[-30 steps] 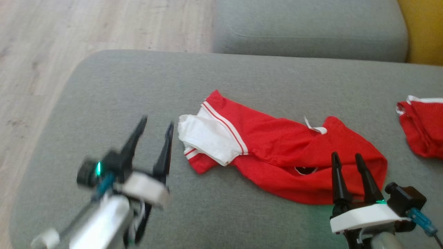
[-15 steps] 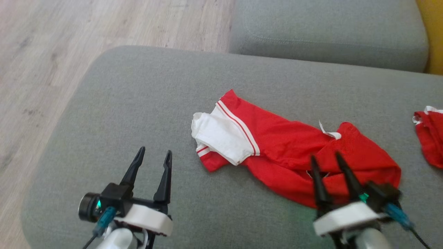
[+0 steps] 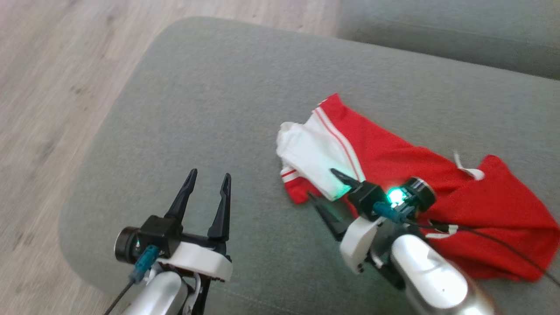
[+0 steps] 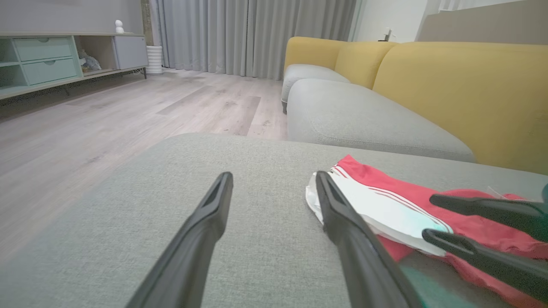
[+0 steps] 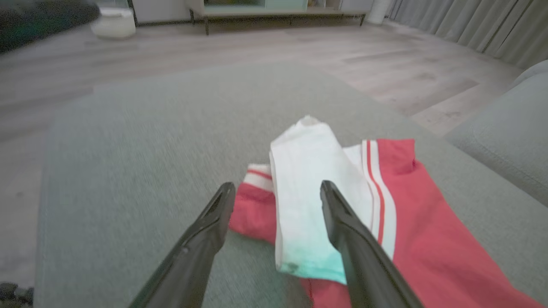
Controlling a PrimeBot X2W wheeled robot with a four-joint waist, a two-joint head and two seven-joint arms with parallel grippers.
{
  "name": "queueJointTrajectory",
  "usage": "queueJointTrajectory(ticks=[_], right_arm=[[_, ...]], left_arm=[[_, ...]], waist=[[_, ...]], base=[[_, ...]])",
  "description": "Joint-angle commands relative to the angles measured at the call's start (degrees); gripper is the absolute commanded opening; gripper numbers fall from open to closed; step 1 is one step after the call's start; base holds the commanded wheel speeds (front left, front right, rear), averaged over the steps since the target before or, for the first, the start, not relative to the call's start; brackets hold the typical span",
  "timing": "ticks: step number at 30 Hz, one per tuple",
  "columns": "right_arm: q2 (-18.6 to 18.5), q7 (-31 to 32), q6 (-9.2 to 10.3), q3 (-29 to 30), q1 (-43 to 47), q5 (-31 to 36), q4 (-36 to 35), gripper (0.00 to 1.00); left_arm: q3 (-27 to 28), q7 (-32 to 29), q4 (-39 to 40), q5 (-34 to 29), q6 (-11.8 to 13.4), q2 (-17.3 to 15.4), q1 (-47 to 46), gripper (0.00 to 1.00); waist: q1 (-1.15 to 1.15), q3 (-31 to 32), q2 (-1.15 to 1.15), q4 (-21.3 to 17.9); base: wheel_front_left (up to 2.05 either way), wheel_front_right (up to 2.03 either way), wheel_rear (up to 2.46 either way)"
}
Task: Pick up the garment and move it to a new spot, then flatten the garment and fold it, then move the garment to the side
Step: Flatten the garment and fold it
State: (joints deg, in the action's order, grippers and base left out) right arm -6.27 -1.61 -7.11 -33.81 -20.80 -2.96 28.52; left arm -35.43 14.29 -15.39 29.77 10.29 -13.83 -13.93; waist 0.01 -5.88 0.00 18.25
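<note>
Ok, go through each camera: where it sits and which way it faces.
Head view: on the head, looking down at the garment on the cushion; left gripper and right gripper show, open.
Left wrist view: on the left wrist, facing along the left gripper across the cushion to floor and curtains.
Right wrist view: on the right wrist, facing along the right gripper at the garment's white part.
Shared: all show the garment; head and left wrist views share the right gripper.
</note>
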Motion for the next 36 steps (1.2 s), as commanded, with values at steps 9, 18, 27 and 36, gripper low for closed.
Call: queueJointTrajectory(ticks=[9,18,27,36], right_arm=[[0.1,-1.1,-0.37,1.1,-5.9,3.7,8.9,1.0],[2.2,-3.8,-0.37,3.2,-7.1,0.5,12.2,0.0],[1.2,-2.3,-0.37,9.1,-11.5,-7.5,10.0,0.0],[-5.8,5.7,-0.37,14.8,-17.4,-14.3,9.0,0.0]], left_arm=[[5.0,0.7,0.1,-2.2,-2.3,1.7,-3.3,1.0],[6.7,0.7,-1.1,-3.6,-3.5,2.8,-2.8,1.0],[7.6,0.7,-1.8,-4.9,-4.5,3.8,-2.6,1.0],[8.5,0.7,-2.4,-5.9,-5.9,5.2,-3.0,1.0]], waist=[[-0.01,-2.2,0.0,3.7],[-0.01,-1.8,0.0,3.1],[-0.01,-1.2,0.0,2.3],[-0.01,-3.6,0.0,3.8]], base=[[0.0,0.0,0.0],[0.0,0.0,0.0],[0.0,0.0,0.0],[0.0,0.0,0.0]])
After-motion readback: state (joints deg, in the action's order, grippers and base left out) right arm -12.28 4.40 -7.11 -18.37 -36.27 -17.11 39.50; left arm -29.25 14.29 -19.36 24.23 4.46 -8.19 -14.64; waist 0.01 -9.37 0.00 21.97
